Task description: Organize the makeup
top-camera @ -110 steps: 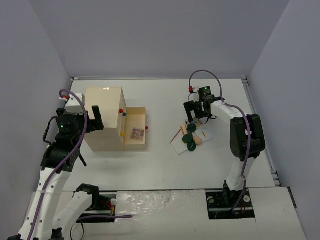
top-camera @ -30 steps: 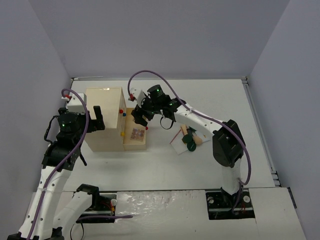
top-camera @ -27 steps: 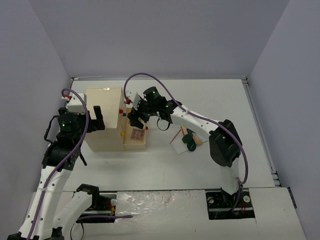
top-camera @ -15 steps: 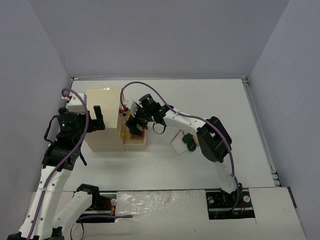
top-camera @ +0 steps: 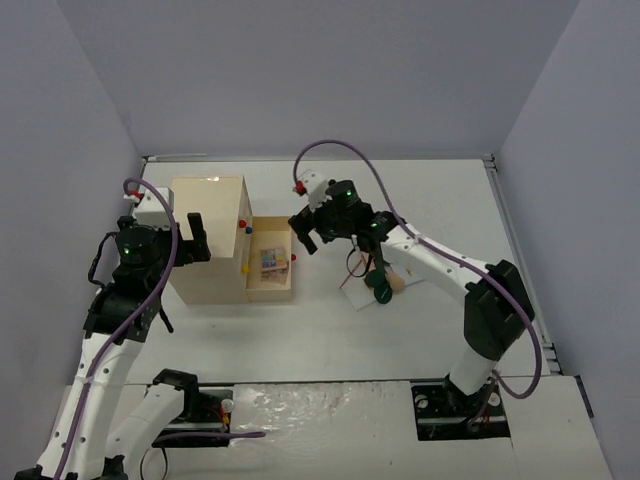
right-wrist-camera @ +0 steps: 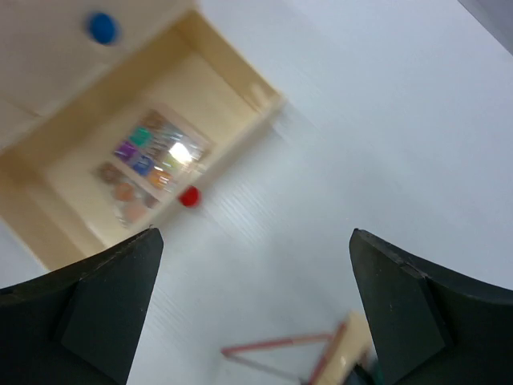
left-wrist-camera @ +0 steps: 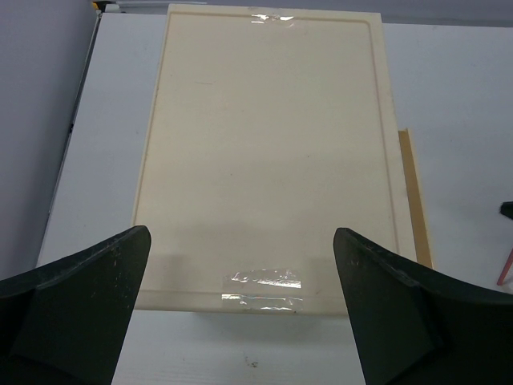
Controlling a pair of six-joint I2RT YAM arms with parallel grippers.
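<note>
Gaping empty, your left gripper (left-wrist-camera: 240, 241) hangs above the cream box (top-camera: 207, 235), right gripper (top-camera: 305, 232) beside its drawer (top-camera: 285, 291), palette (top-camera: 269, 262) inside; other makeup (top-camera: 379, 282) lies right of the box on the lavender-walled white table (top-camera: 440, 190).

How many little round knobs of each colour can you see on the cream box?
Red round knobs: 2
Blue round knob: 1
Yellow round knob: 1
Total: 4 knobs seen from above
</note>
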